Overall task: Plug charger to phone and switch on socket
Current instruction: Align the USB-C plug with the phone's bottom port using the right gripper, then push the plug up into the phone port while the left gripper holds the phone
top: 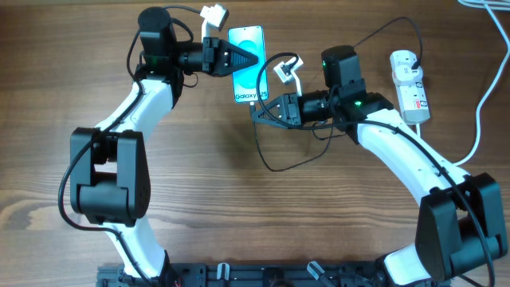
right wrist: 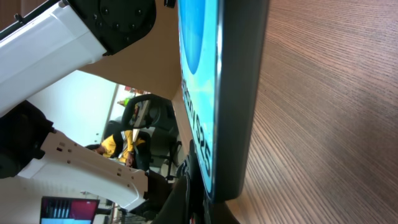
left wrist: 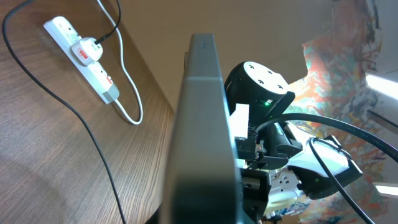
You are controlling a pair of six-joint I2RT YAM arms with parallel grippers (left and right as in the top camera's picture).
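The phone (top: 249,81), with a turquoise screen and a "Galaxy" strip at its near end, is at the back middle of the table. My left gripper (top: 241,57) is shut on the phone's left side. In the left wrist view the phone (left wrist: 202,124) shows edge-on. My right gripper (top: 267,108) is at the phone's near end, shut on the tip of the charger (top: 287,166), a thin black cable. In the right wrist view the phone (right wrist: 239,93) stands just above the dark fingers (right wrist: 196,199); the plug tip is hidden. The socket (top: 410,86) lies at the back right with a plug fitted, and also shows in the left wrist view (left wrist: 99,74).
The thick white lead (top: 482,104) curves off the socket towards the right table edge. The black charger cable loops over the wooden table (top: 239,207) between the arms. The right arm's wrist (left wrist: 261,87) is to the right of the phone.
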